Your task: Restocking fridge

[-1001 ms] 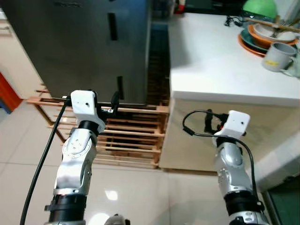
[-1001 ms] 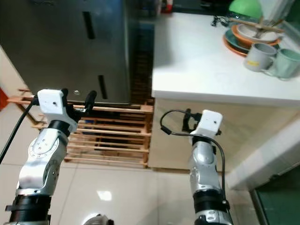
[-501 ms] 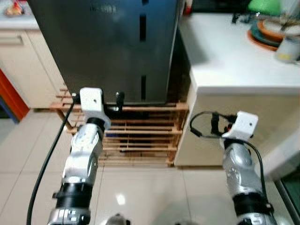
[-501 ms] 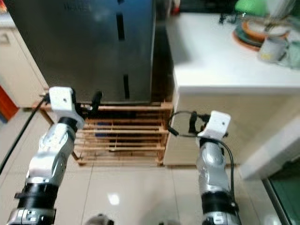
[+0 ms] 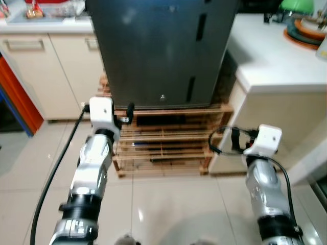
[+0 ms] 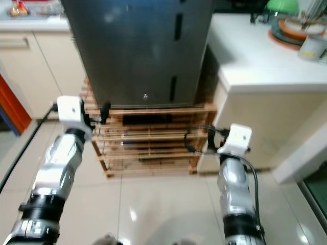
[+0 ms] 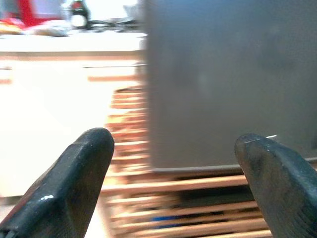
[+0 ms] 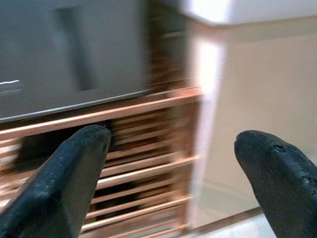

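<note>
A dark grey fridge (image 5: 158,51) with its doors closed stands straight ahead on a low wooden slatted rack (image 5: 163,138). Two dark slot handles (image 5: 201,25) run down its right side. My left gripper (image 5: 122,115) is raised in front of the rack's left end, open with nothing between its fingers (image 7: 84,168). My right gripper (image 5: 235,139) is raised before the rack's right end, beside the counter's base. It is open and empty too, its fingertips (image 8: 74,168) wide apart.
A white counter (image 5: 276,61) stands right of the fridge and carries stacked plates (image 5: 306,35), a green bowl (image 5: 296,6) and a mug (image 6: 310,47). Cream cabinets (image 5: 46,66) stand to the left, a red panel (image 5: 15,97) beyond them. Glossy tiled floor (image 5: 168,204) lies below.
The whole view has swung left, so the fridge now sits in the middle and the left cabinets show. Both arms keep the same raised pose with open fingers.
</note>
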Motion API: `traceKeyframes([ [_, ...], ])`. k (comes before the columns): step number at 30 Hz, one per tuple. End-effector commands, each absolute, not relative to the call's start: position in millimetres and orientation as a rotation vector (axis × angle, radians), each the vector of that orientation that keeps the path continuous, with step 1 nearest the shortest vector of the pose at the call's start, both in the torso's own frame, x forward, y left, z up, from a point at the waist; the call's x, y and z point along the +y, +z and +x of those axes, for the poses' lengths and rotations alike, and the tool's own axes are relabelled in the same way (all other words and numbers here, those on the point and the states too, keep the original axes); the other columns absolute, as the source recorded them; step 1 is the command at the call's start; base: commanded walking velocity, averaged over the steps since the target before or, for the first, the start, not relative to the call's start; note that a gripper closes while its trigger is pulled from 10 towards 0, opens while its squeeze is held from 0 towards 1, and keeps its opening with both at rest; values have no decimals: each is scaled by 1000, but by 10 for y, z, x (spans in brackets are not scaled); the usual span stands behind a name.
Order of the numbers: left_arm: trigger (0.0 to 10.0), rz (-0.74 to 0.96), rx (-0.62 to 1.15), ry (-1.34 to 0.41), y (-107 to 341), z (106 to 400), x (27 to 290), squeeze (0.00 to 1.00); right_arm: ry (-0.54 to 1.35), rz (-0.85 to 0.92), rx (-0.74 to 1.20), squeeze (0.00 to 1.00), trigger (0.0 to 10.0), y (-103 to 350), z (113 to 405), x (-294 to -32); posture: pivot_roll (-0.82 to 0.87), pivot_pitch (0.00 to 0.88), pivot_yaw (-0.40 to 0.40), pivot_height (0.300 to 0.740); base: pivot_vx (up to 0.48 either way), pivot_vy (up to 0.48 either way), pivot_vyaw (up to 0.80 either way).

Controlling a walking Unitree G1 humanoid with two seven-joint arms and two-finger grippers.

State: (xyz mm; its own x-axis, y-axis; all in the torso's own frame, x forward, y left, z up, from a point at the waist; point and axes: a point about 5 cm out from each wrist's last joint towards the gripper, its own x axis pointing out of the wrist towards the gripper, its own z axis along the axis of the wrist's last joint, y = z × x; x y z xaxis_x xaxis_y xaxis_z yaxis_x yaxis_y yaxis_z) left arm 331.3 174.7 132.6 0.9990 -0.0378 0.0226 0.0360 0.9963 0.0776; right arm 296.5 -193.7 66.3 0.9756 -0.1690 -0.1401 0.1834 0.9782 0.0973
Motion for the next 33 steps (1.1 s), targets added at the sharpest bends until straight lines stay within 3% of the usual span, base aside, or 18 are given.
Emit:
traceKeyframes([
  [1,10000,161,-43,-41,1357,3343,1690,0,-158,81,113,0,10000,705,2982,-1919,-67,0,11,740,0,0,0],
  [3,10000,196,-58,-62,1377,3353,1639,0,-136,70,108,0,10000,709,2983,-1890,-71,0,15,740,0,0,0],
  [9,10000,92,-51,-41,1375,3398,1661,0,-117,73,95,0,10000,713,2967,-1867,-78,0,24,740,249,203,0],
  [29,10000,103,-64,-56,1390,3460,1650,0,-78,40,88,0,10000,651,2866,-1797,-84,0,36,740,294,379,0],
  [33,10000,94,-59,-60,1375,3460,1632,0,-107,46,93,0,10000,645,2868,-1860,-90,0,40,740,0,443,0],
])
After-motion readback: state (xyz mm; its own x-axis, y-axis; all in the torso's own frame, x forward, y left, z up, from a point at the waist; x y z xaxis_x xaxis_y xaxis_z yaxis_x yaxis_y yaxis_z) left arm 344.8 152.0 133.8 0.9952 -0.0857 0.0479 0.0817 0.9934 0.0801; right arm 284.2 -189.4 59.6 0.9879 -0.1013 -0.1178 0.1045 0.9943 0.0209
